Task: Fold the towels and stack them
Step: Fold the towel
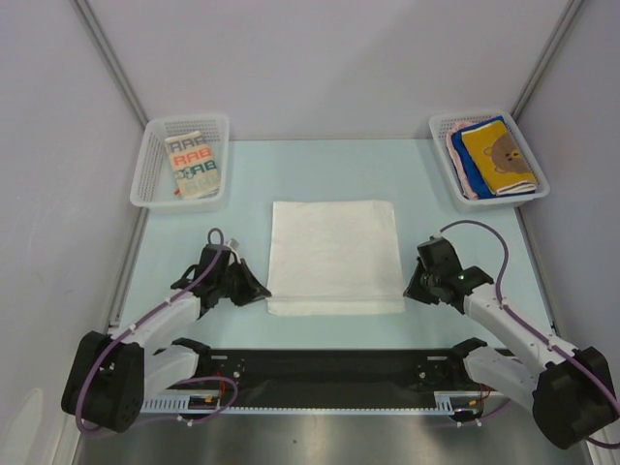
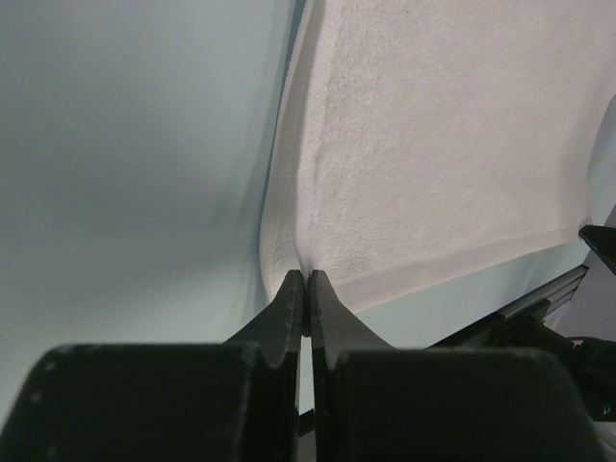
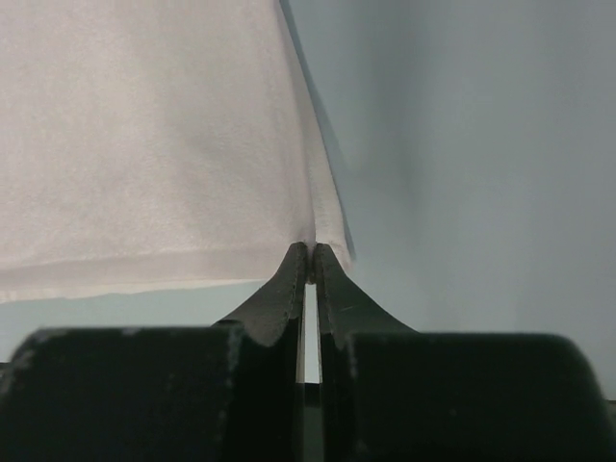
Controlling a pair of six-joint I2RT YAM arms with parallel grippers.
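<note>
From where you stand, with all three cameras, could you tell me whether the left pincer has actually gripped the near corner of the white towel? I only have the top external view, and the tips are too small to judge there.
Observer: Yes. In the left wrist view the left pincer is shut tight, and the corner of the white towel is pinched at its tips.
Operator: Thank you. Is the right side the same?
Observer: It is. The right wrist view shows the right pincer shut on the towel's other near corner.
</note>
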